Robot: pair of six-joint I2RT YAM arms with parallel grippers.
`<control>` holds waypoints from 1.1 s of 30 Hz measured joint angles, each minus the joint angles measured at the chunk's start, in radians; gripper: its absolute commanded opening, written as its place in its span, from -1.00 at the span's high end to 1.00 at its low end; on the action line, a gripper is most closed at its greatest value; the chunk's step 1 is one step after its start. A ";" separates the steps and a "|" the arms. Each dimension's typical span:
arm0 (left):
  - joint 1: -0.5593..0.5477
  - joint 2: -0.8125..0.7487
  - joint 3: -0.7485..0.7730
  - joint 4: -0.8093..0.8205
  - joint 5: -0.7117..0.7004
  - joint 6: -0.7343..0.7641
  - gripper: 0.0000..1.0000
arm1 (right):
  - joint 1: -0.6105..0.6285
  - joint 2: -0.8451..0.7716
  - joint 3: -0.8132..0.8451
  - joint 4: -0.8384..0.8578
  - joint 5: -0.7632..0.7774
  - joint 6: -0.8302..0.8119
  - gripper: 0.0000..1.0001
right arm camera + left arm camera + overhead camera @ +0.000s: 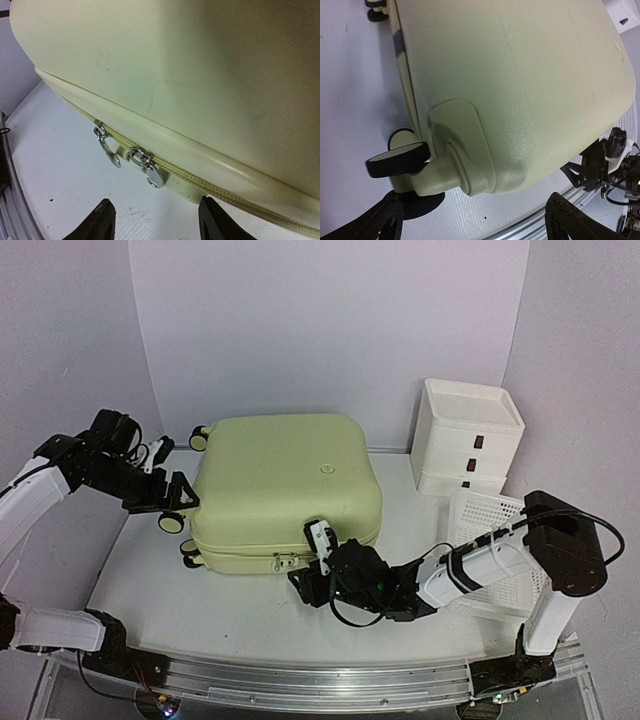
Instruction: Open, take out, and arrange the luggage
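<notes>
the luggage [285, 485] lies flat and closed in the middle of the table [200, 610], logo side up, its zip shut all along the near rim. seen from the top, the left gripper [170, 480] sits at the case's 9 o'clock, beside the caster wheels [171, 523]; its jaws are spread wide and hold nothing, with one wheel [397, 160] just ahead of them. the right gripper [305, 585] is at the case's 6 o'clock, low over the table, jaws apart and empty, pointing at the two metal zip pulls [132, 160] that hang side by side on the rim. a white drawer box [468, 435] stands at 2 o'clock, a white mesh basket [490, 540] at 4 o'clock.
</notes>
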 measured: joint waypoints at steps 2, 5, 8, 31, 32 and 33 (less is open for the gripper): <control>-0.001 0.016 -0.027 0.020 0.044 0.018 -0.94 | -0.020 -0.011 -0.016 0.015 -0.041 -0.008 -0.13; -0.001 0.010 -0.068 0.055 0.069 0.034 -0.86 | -0.031 -0.015 -0.028 0.037 -0.078 -0.022 0.11; 0.006 -0.012 -0.103 0.094 0.081 0.042 -0.68 | -0.034 -0.015 -0.037 0.044 -0.077 -0.037 0.29; 0.029 -0.083 -0.201 0.192 0.094 0.063 -0.38 | -0.021 -0.016 -0.012 0.026 -0.083 -0.090 0.22; 0.029 -0.084 -0.202 0.192 0.098 0.063 -0.36 | -0.017 -0.016 -0.005 0.033 -0.087 -0.090 0.19; 0.028 -0.084 -0.202 0.190 0.107 0.063 -0.35 | -0.014 -0.018 -0.002 0.038 -0.089 -0.090 0.14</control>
